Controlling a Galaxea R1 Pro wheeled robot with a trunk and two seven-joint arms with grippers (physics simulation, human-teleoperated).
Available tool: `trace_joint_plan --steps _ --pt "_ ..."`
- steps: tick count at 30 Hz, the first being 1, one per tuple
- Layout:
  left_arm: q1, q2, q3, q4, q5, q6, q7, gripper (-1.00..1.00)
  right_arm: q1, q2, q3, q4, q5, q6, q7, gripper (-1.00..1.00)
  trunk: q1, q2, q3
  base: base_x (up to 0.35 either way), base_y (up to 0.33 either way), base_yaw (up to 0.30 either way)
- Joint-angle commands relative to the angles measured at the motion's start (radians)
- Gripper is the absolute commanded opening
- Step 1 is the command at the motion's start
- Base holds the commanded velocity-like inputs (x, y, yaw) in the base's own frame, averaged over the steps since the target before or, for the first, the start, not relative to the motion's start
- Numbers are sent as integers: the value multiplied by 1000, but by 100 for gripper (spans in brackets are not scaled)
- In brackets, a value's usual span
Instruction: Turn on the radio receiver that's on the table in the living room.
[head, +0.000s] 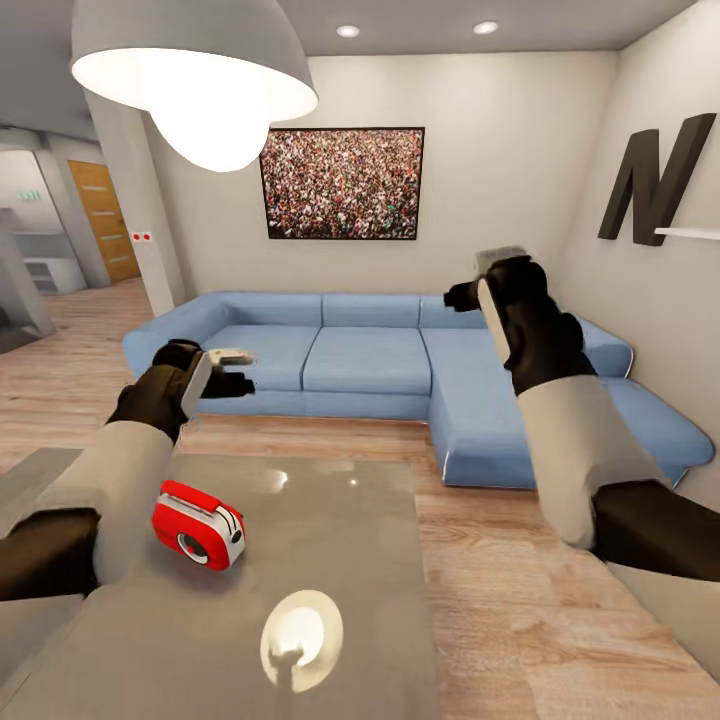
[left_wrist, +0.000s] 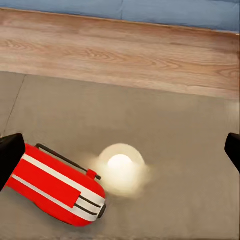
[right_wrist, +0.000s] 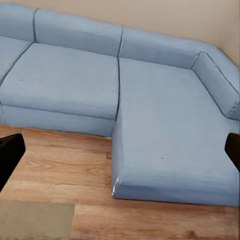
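The radio receiver (head: 198, 524) is red with white trim and a round dial. It lies tilted on the left part of the glossy grey table (head: 340, 600). My left gripper (head: 238, 369) hovers open above the table's far edge, beyond the radio and higher than it. In the left wrist view the radio (left_wrist: 57, 186) lies close to one black fingertip (left_wrist: 10, 157), and nothing sits between the widely spread fingers. My right gripper (head: 476, 276) is raised high, open and holding nothing, in front of the sofa. Its camera looks down on the sofa (right_wrist: 150, 100).
A blue L-shaped sofa (head: 380, 355) runs behind the table and along the right wall. Light wood floor (head: 490, 560) lies between them. A white pendant lamp (head: 200, 70) hangs at the upper left, and its reflection (head: 300, 635) shines on the tabletop. A doorway (head: 100, 215) opens at far left.
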Motion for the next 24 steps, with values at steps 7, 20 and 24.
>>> trace_joint_plan --steps 7,20,24 --pt "-79 31 3 205 5 -10 -3 100 -85 5 -4 340 0 -88 -3 100 0 0 0 0 0 0" --pt "-79 43 -3 375 7 13 -6 100 -85 -10 -5 520 0 -132 -3 100 0 0 0 0 0 0" --pt "-79 47 -5 379 7 13 -9 100 -85 -14 -5 525 -2 -133 0 100 0 0 0 0 0 0"
